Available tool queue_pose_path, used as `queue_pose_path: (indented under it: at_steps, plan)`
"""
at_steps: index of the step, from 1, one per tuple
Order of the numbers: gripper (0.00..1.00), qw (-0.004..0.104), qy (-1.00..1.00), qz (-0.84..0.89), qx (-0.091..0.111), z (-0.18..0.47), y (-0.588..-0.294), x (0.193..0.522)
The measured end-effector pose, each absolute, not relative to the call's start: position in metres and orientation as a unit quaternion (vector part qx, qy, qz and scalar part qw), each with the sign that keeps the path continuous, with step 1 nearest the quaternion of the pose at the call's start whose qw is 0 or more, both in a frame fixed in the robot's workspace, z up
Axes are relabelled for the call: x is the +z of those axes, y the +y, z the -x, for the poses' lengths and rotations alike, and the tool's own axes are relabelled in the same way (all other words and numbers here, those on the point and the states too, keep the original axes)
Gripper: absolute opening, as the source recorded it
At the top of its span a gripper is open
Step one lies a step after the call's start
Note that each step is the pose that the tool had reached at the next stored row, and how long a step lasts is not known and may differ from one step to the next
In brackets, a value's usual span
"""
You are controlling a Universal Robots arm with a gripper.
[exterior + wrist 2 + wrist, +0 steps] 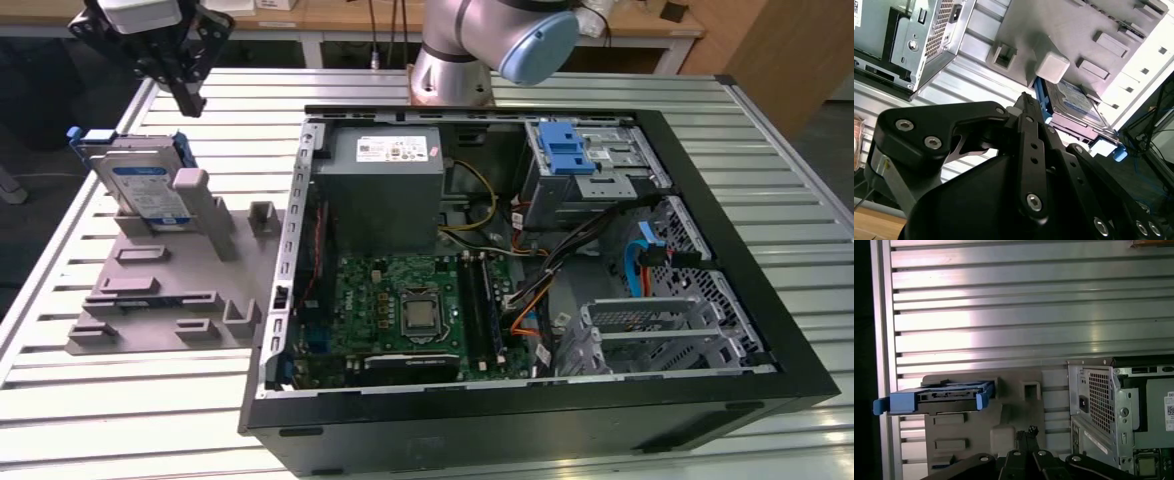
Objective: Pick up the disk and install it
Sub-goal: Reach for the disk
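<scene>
One disk (140, 185) is standing at the exterior view's left. One grey holder (160, 300) is lying beneath it. One open computer case (534, 430) is filling the centre, one power-supply box (387, 190) is sitting inside it, and one gripper (191, 108) is hanging at the upper left.

The exterior view is looking down at a slant from high and well back, taking in the whole slatted metal surface (120, 420), the open black computer case (747, 400) and, at the exterior view's left, the grey plastic stand (147, 310) carrying the flat silver disk in a blue carrier (147, 185). The first wrist view is facing straight down past the black-linked tool (1028, 432), while the second wrist view is peering along the links, closer and tilted. All three are sharing the stand, the disk and the case's nearest corner.
</scene>
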State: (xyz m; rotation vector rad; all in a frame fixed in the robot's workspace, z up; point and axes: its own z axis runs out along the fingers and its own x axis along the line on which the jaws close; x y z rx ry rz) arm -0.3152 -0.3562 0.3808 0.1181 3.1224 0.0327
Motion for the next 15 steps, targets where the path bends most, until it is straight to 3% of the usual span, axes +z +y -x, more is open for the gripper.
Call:
queue_pose_path:
  at_steps: [15]
  plan:
    - [0.11,0.007,0.999,-0.038,0.01,0.331,-0.354,0.379]
